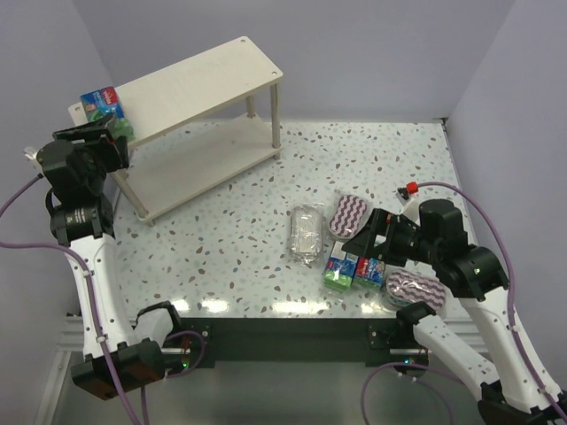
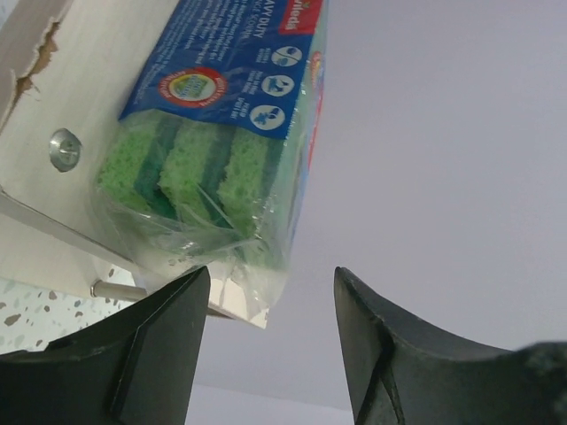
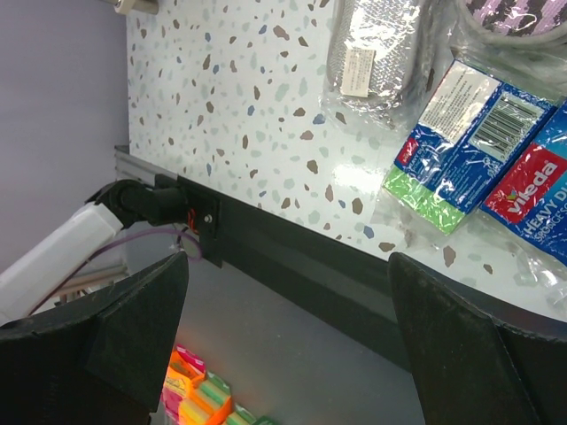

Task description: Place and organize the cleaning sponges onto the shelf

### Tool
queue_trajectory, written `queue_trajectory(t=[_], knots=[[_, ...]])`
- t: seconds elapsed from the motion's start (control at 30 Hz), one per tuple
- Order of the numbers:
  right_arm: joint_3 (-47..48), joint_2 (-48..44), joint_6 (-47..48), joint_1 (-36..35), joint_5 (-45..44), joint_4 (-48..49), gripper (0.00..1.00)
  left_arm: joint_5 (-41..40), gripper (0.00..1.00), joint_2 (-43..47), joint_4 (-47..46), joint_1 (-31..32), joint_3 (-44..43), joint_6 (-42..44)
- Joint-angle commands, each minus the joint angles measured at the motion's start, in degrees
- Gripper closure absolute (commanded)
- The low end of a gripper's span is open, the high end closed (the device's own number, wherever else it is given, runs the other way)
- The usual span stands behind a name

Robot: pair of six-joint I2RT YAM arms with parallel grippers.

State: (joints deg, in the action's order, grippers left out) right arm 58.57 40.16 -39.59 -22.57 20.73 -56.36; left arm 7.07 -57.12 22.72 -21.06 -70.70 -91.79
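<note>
The cream-white shelf (image 1: pixel 204 75) stands at the far left. One green-and-blue pack (image 1: pixel 104 106) lies on the left end of its top board; the left wrist view shows this pack (image 2: pixel 221 115) on the board (image 2: pixel 80 71). My left gripper (image 1: pixel 111 135) is open and empty just short of that pack (image 2: pixel 270 301). On the table lie the silvery pack (image 1: pixel 306 232), two green-and-blue packs (image 1: pixel 353 268) and two purple-striped oval pads (image 1: pixel 348 215), (image 1: pixel 416 288). My right gripper (image 1: pixel 361 241) hovers open and empty over these packs (image 3: pixel 288 292).
The shelf's lower board (image 1: pixel 208 164) holds nothing. The black rail (image 3: pixel 292 257) runs along the table's near edge. A box of coloured sponges (image 3: pixel 199 394) sits below the table. Walls close in on the left, back and right.
</note>
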Motion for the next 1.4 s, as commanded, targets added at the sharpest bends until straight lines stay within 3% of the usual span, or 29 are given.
queue_trajectory(t=[0.0,0.3,0.47,0.73,0.93,1.0,1.17,1.37], knots=[[-0.38,0.53,0.75,0.07,1.68,1.25,0.02,0.84,0.35,1.66,-5.05,-0.47,-3.04,1.7],[-0.21,0.79,1.1,0.07,-0.25,0.73,0.02,4.79,0.3,5.17,-10.15,2.59,-4.28,4.68],[-0.65,1.5,1.18,0.07,-2.0,0.55,0.02,4.53,0.22,12.73,-10.5,5.5,0.72,7.67],[-4.42,3.78,2.15,-0.02,-11.67,1.07,0.02,21.74,0.22,23.62,-18.24,13.14,11.0,22.77],[-13.03,7.56,0.75,-0.37,-11.59,7.74,0.1,32.03,0.22,27.76,-11.91,19.65,20.23,36.93],[-15.05,9.57,-0.39,-1.59,-12.02,9.94,0.11,34.57,0.22,28.82,-11.99,21.92,25.31,38.78],[-20.59,9.67,-7.76,-12.84,-19.58,13.46,0.12,34.59,0.22,31.89,-11.04,25.1,30.96,41.69],[-26.39,6.16,-18.14,-16.46,-23.1,18.83,0.22,34.06,0.22,32.51,-8.75,27.82,33.08,45.73]])
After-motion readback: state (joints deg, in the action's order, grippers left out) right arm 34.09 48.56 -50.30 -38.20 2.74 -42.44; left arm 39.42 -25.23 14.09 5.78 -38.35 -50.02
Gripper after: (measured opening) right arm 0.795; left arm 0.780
